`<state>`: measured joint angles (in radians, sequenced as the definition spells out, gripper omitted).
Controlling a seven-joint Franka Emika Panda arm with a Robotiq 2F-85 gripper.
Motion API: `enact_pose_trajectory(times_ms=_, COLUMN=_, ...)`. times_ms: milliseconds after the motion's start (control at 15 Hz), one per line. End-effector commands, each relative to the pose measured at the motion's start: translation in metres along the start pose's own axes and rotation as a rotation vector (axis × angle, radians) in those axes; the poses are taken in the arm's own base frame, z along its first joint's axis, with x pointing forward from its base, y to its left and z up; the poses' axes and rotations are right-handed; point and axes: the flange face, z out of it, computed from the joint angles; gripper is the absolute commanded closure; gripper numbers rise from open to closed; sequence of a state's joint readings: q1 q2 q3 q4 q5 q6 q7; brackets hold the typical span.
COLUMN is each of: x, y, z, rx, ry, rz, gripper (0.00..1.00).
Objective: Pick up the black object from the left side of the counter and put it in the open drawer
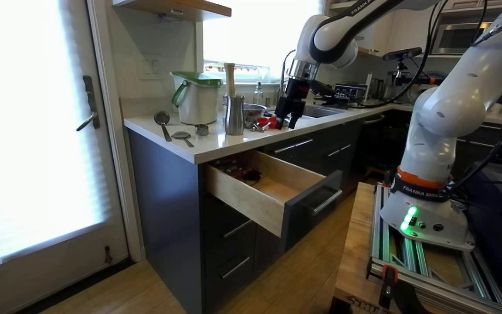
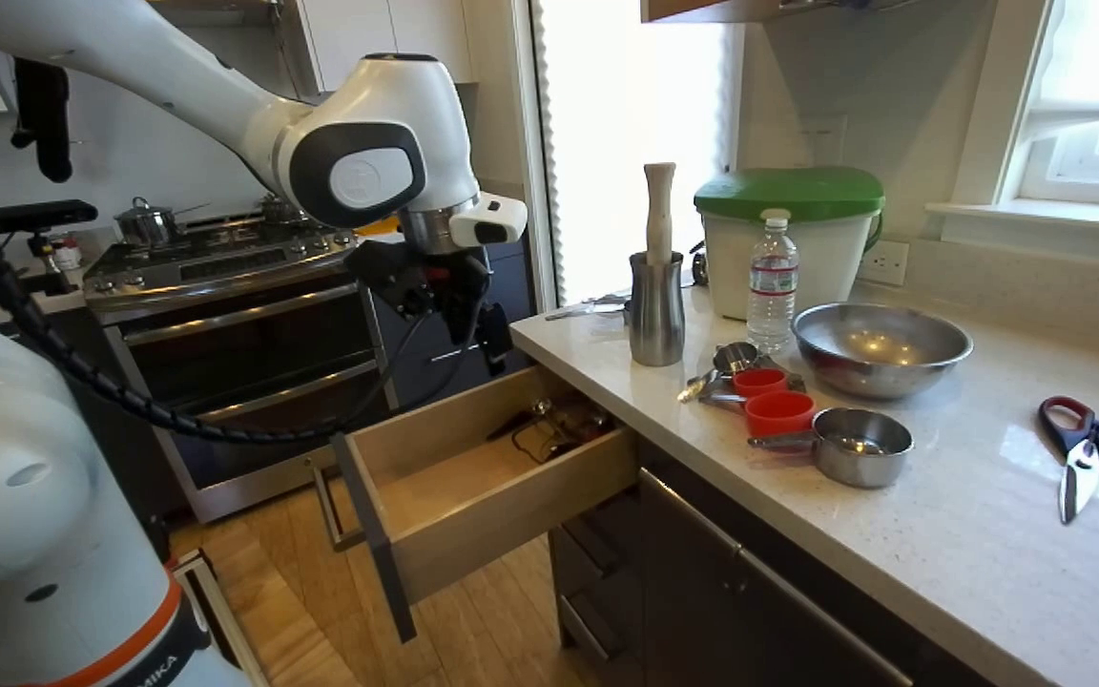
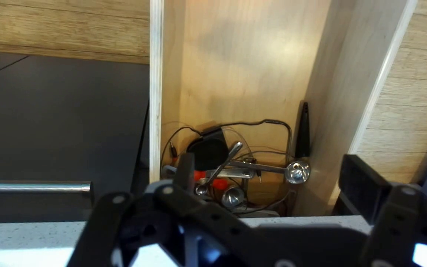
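The drawer (image 1: 246, 196) stands open below the counter (image 1: 209, 149); both also show in an exterior view, drawer (image 2: 521, 510) and counter (image 2: 950, 553). A slim black object (image 3: 303, 131) lies in the drawer (image 3: 250, 63) along a side wall in the wrist view. A wider flat black item (image 3: 209, 150) lies there among cables and metal spoons. I cannot tell which is the task's black object. My gripper (image 3: 267, 174) is open, with nothing between its fingers, above the drawer's inner end and the counter edge. It shows in both exterior views (image 1: 286, 124) (image 2: 492, 348).
On the counter stand a white bin (image 1: 198, 102) with a green lid, a steel cup (image 2: 656, 315) with a wooden stick, a bottle (image 2: 772, 296), a steel bowl (image 2: 879, 363), red cups (image 2: 778, 413), a steel measuring cup (image 2: 860, 453) and scissors (image 2: 1084, 468).
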<state>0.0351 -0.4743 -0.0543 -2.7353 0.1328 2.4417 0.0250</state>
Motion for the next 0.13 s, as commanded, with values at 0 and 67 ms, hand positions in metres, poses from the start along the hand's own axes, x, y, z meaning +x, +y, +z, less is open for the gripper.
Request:
enact_pose_trajectory(times_ms=0, x=0.0001, y=-0.0001, z=-0.0005, rx=0.0, ry=-0.001, rz=0.0, gripper=0.0)
enact_pose_trajectory(times_ms=67, x=0.0001, y=0.0, z=-0.0005, rx=0.0, ry=-0.001, rz=-0.001, gripper=0.0)
